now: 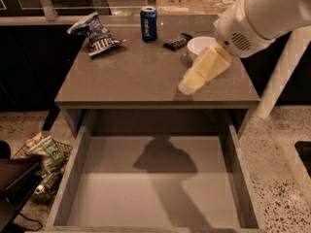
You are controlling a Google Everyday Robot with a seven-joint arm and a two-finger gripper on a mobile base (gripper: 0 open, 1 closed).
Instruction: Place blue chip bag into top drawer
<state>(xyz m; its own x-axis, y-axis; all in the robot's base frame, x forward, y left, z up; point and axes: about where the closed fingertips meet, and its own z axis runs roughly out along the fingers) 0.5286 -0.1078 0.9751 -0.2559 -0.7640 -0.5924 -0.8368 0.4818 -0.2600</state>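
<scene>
The blue chip bag (95, 33) lies crumpled at the far left corner of the tabletop (131, 76). The top drawer (146, 198) is pulled out wide below the table's front edge, and nothing lies in it. My gripper (190, 84) hangs above the right front part of the tabletop, on a white arm that reaches in from the upper right. It is well to the right of the bag and holds nothing that I can see. Its shadow falls on the drawer bottom.
A blue soda can (148, 23) stands at the back middle. A small black object (177, 41) and a white bowl (198, 45), partly hidden by the arm, lie behind the gripper. A wire basket with a green-and-white bag (46, 153) sits on the floor at left. A white post (282, 76) stands at right.
</scene>
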